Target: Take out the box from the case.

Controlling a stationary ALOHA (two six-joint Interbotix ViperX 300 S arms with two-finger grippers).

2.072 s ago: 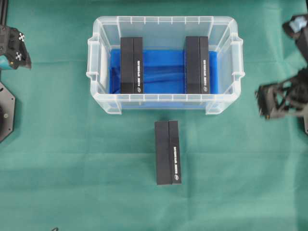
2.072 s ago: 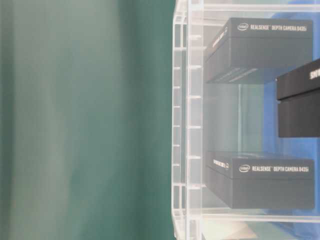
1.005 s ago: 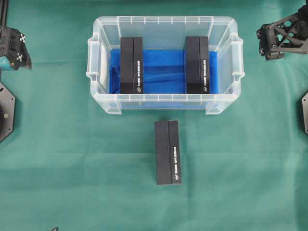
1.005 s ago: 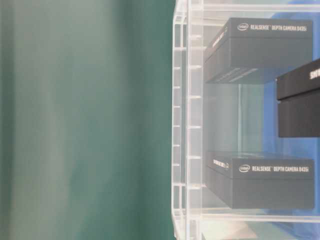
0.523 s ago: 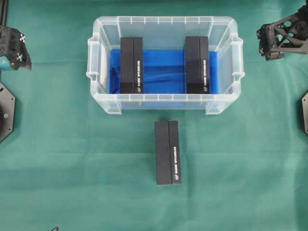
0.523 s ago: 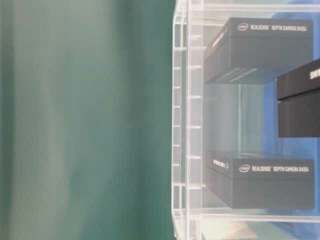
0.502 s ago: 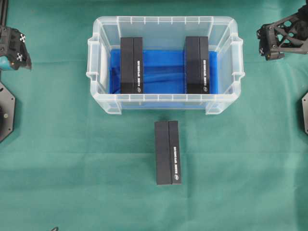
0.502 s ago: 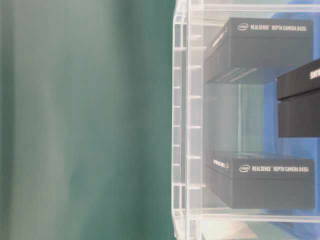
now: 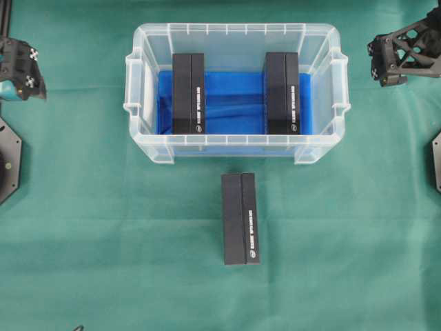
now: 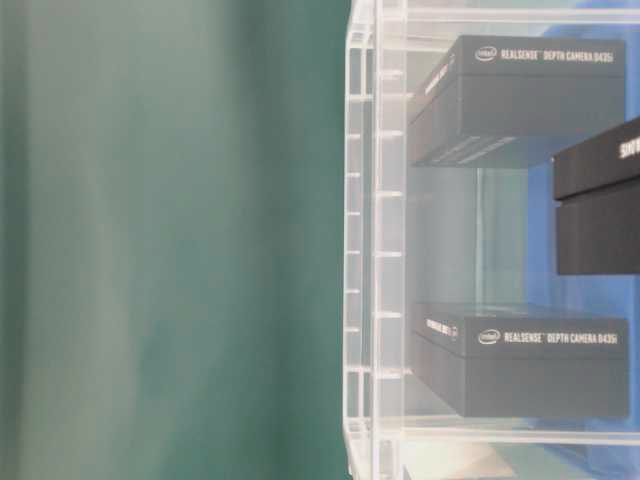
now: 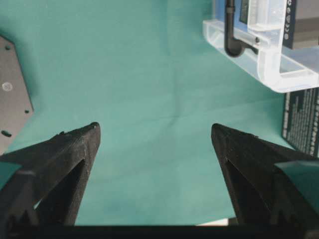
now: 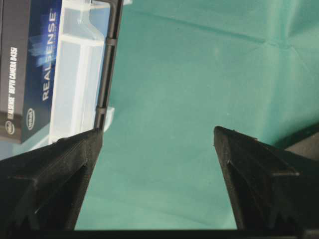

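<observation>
The clear case point(image 9: 234, 31) stands at the back middle on the green cloth. Two black boxes stand in it on blue lining, one on the left point(image 9: 188, 94) and one on the right point(image 9: 282, 93). A third black box point(image 9: 240, 218) lies on the cloth in front of the case. My left gripper point(image 9: 24, 72) hangs at the far left edge, open and empty point(image 11: 154, 127). My right gripper point(image 9: 379, 63) hangs at the far right, level with the case's back, also open and empty point(image 12: 158, 129). The left one is well away from the case, the right one close beside it.
The table-level view shows the case's ribbed wall point(image 10: 375, 250) close up with boxes point(image 10: 520, 360) behind it. Black arm base plates sit at the left edge point(image 9: 7, 162) and the right edge point(image 9: 436, 162). Green cloth point(image 9: 103, 241) covers the whole table.
About two seconds ago the right arm was lower, beside the case's right handle; it moved up to the back right and has held still since. The left gripper barely shifted.
</observation>
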